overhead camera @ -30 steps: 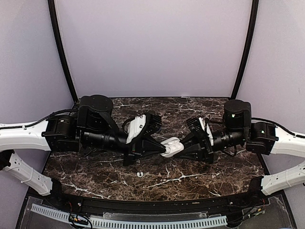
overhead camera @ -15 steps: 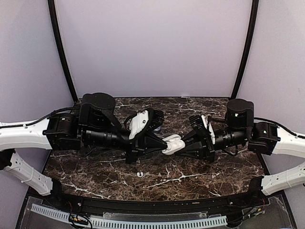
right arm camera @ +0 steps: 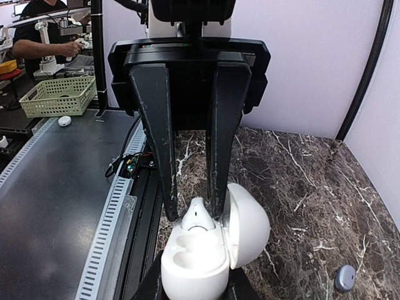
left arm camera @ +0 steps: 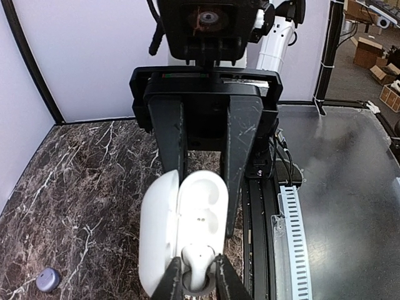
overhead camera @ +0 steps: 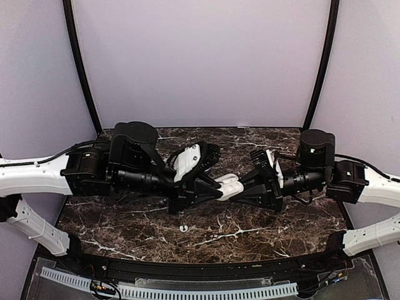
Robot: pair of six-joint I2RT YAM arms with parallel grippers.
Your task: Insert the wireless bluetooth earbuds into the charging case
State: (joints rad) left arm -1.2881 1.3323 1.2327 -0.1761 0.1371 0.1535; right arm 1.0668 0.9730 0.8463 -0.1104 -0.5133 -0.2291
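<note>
Over the middle of the table my right gripper (overhead camera: pixel 242 187) is shut on the open charging case (right arm camera: pixel 194 259), which looks white here. Its hinged lid (right arm camera: pixel 247 228) swings out to one side. One small white earbud (left arm camera: pixel 197 259) sits in the case's well, also visible in the right wrist view as the earbud (right arm camera: pixel 198 220). My left gripper (left arm camera: pixel 197 282) straddles that earbud with its jaws slightly parted, and a thin gap shows beside one fingertip (right arm camera: pixel 172 181). The well next to it (left arm camera: pixel 209 194) holds nothing. In the top view the case (overhead camera: pixel 229 186) is between the two gripper tips.
A tiny white piece (overhead camera: pixel 183 228) lies on the dark marble table (overhead camera: pixel 125 219) near the front, too small to identify. A small round lavender object (left arm camera: pixel 48 279) rests on the marble farther back, seen again as the lavender object (right arm camera: pixel 345 277). Cable rails run along the near edge.
The left jaws have parted a little around the earbud, which now rests in the case. Both arms and the case shifted slightly right and back.
</note>
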